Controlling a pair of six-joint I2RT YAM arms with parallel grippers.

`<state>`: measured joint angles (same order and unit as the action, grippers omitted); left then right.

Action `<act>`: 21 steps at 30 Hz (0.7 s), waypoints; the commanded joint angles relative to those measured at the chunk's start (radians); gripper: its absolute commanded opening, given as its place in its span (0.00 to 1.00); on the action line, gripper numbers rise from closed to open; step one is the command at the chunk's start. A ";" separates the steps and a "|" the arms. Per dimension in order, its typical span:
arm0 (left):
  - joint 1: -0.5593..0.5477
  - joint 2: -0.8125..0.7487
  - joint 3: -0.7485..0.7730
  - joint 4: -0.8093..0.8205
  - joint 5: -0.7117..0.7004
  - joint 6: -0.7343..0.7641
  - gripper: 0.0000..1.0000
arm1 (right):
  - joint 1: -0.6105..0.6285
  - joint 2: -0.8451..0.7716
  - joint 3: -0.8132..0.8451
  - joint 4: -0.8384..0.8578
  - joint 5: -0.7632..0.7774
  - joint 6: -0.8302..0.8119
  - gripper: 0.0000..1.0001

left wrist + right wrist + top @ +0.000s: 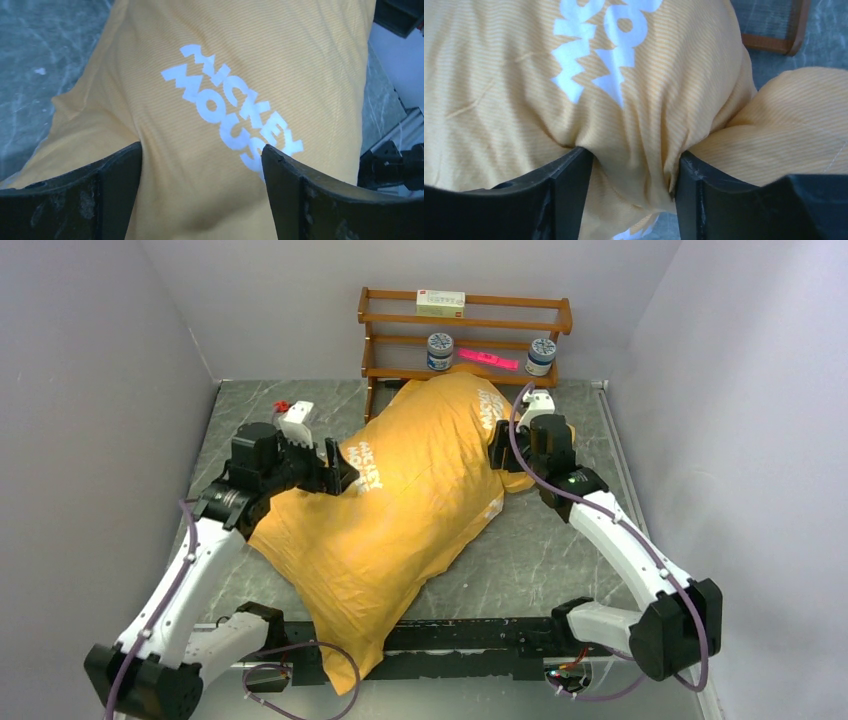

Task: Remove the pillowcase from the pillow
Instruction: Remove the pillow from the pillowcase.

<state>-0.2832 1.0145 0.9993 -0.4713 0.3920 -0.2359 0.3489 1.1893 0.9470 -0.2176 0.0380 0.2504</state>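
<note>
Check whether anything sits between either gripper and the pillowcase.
Nothing visible. The left gripper, jaws open, sits right over the pillowcase at its white lettering; a bunched fold of the cloth fills the gap in the right gripper.

The right gripper (pixel 634 162) is opening around the orange-yellow pillowcase (pixel 499 110). Its two black fingers (pixel 569 195) stand apart, and a creased ridge of the cloth fills the gap between them, touching both. Whether the ridge is squeezed cannot be told. Beyond the gripper, large white lettering (pixel 599 45) runs across the fabric. To the gripper's right a separate fold of the pillowcase bulges up. Far beyond it to the right, a brown wooden frame (pixel 774 44) stands on the grey marbled table (pixel 824 35).
</note>
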 commanded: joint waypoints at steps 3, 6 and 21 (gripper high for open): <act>-0.008 -0.173 -0.024 -0.043 -0.236 -0.065 0.92 | 0.104 -0.105 0.078 -0.006 0.083 -0.052 0.73; -0.008 -0.246 -0.042 -0.070 -0.327 -0.086 0.93 | 0.154 -0.134 0.103 -0.041 0.134 -0.071 0.81; -0.008 -0.481 -0.197 -0.149 -0.447 -0.175 0.95 | 0.188 -0.175 0.099 -0.115 0.351 -0.144 1.00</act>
<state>-0.2878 0.5632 0.8215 -0.6189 -0.0315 -0.3614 0.5491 0.9825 1.0107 -0.3115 0.3408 0.1329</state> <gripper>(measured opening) 0.945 0.994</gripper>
